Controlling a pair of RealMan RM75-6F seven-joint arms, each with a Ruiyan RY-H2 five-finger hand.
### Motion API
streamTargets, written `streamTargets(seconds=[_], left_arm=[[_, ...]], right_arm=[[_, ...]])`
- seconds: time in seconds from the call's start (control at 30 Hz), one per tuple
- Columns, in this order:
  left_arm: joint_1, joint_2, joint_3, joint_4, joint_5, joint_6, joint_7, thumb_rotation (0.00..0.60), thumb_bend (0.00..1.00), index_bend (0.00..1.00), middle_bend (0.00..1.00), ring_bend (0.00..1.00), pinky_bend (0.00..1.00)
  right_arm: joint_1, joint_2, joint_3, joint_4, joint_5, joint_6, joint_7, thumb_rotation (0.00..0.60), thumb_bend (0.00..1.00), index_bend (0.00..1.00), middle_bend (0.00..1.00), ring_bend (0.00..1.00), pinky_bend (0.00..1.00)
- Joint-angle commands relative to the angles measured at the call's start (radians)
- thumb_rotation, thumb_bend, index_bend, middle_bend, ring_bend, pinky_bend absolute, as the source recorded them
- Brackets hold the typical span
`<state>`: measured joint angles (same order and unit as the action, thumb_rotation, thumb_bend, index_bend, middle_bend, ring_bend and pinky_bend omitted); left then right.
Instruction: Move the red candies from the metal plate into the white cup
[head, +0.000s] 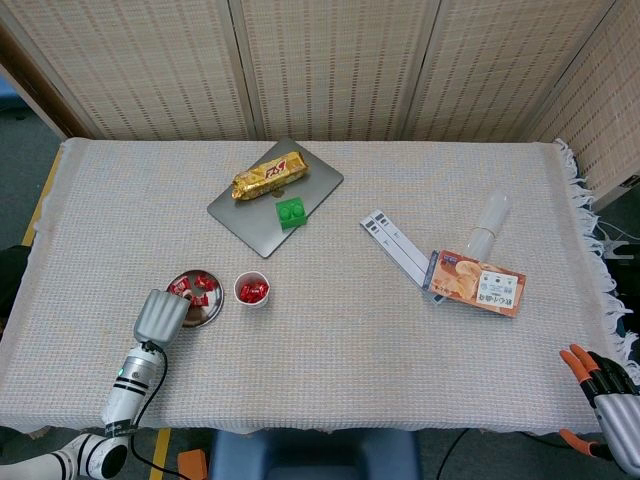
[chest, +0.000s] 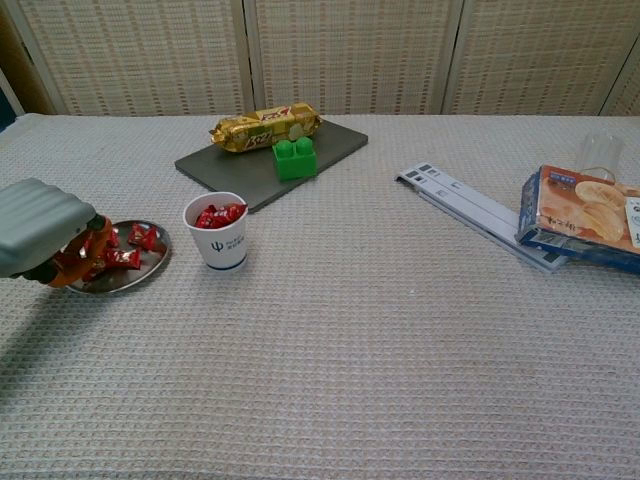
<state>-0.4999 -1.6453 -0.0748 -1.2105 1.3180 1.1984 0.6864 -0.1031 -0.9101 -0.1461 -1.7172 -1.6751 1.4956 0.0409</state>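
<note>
Head view, from above: a white cup sits on the woven table cloth and serves as landmark. Red candies already lie inside it. Just left of the cup, close but not touching, is a round metal plate w/ more wrapped red candies on the plate. The left hand hangs over the plate's edge furthest from the cup, grey back up, fingers hidden beneath; can't tell here whether it holds anything. Forearm slants back from it to the near table edge. Beyond the cup: a grey board carrying a gold snack bar and a green toy brick. Well right of the cup: a white strip, a snack box, a clear tumbler. The right hand sits off the cloth's near corner, far right of the cup, orange fingertips apart, holding nothing

Chest view: left hand left of the cup, orange fingers curled down onto the plate among the candies on it; whether one is pinched can't be told. Right hand not seen here.

Handling, as judgement: candies look light, small, w/ slick crinkly wrappers, not fragile; likely best pinched across the body, between thumb & a fingertip, as twisted ends may slip. The thin plate may skid if pushed
</note>
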Motion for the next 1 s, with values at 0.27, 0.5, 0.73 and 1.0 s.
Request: streamTargets(seconds=[0.27, 0.5, 0.73, 1.0], left_arm=[[-0.072, 0.089, -0.076, -0.287, 0.033, 0.014, 0.094, 0.6, 0.44, 0.58, 0.62, 0.77, 1.0], [-0.161, 0.048, -0.149, -0.371, -0.012, -0.035, 0.164, 0.6, 0.44, 0.57, 0.62, 0.77, 1.0], [-0.243, -0.049, -0.165, -0.26, -0.057, -0.101, 0.18, 0.6, 0.44, 0.57, 0.62, 0.77, 1.0], [-0.281, -0.102, -0.161, -0.133, -0.066, -0.121, 0.124, 0.6, 0.44, 0.54, 0.59, 0.77, 1.0]], right_arm=[[0.004, 0.003, 0.005, -0.002, 0.011, -0.004, 0.006, 0.6, 0.04, 0.0, 0.0, 0.0, 0.08], [0.007, 0.008, 0.009, -0.001, 0.024, -0.009, 0.019, 0.6, 0.04, 0.0, 0.0, 0.0, 0.09], [0.003, 0.013, 0.013, 0.003, 0.036, -0.002, 0.036, 0.6, 0.04, 0.0, 0.0, 0.0, 0.09], [0.004, 0.016, 0.015, 0.006, 0.043, -0.007, 0.045, 0.6, 0.04, 0.0, 0.0, 0.0, 0.09]])
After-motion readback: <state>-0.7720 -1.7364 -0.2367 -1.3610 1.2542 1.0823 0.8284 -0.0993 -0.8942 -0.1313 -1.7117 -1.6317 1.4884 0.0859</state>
